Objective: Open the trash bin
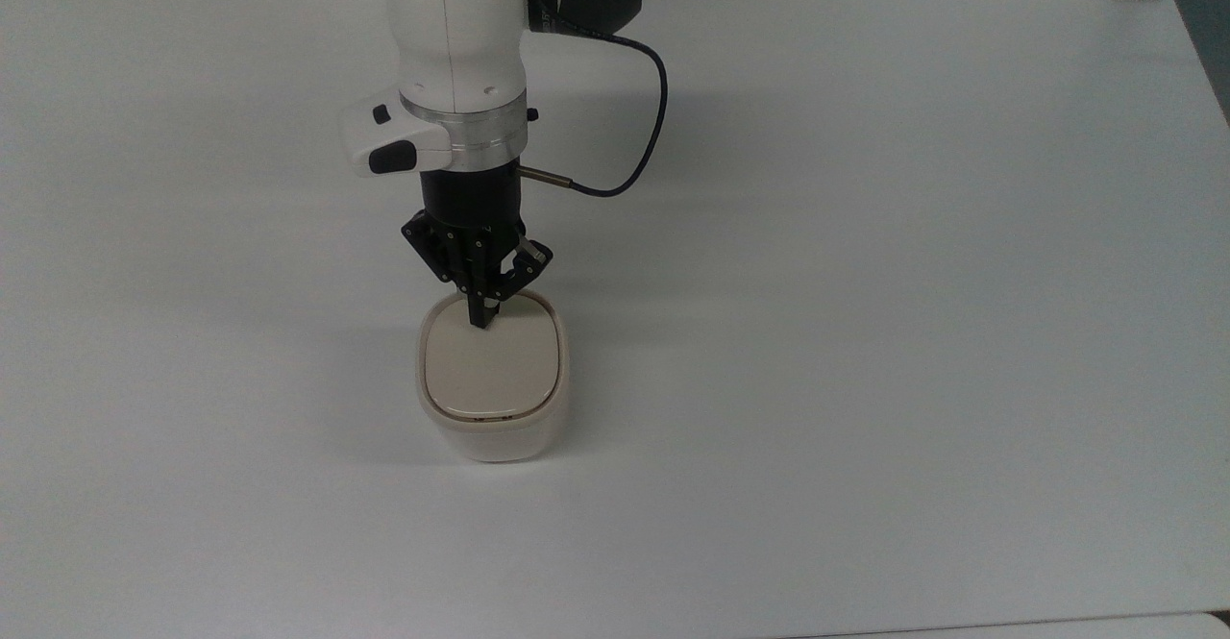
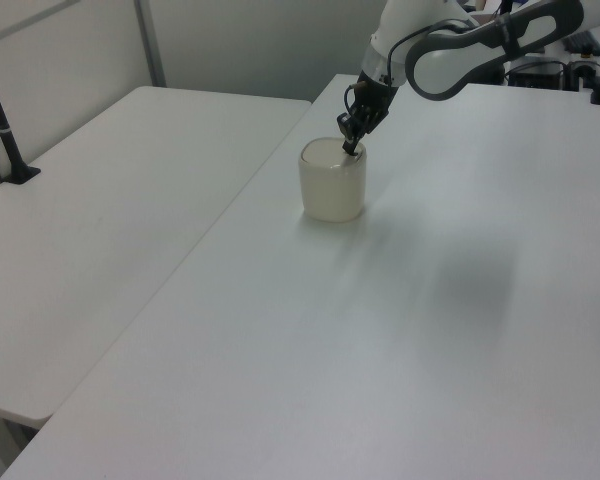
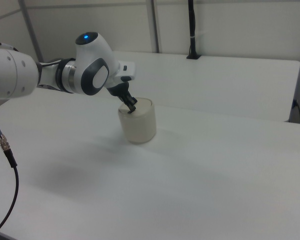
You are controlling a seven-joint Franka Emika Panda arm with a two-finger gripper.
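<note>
We stand at the pressing step: the gripper (image 1: 479,320), fingers together, bears on the lid's far edge of the trash bin (image 1: 492,384), mid-worktop (image 1: 865,331), seemingly on its button. Next calls for a firmer downward push, then lifting clear.

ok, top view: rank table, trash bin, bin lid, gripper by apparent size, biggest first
1. Table, by far.
2. Trash bin.
3. Bin lid, a little smaller than the bin's outline.
4. Gripper: its black body looks close to the lid, but it sits nearer the camera, so 3 versus 4 is unsure.
</note>
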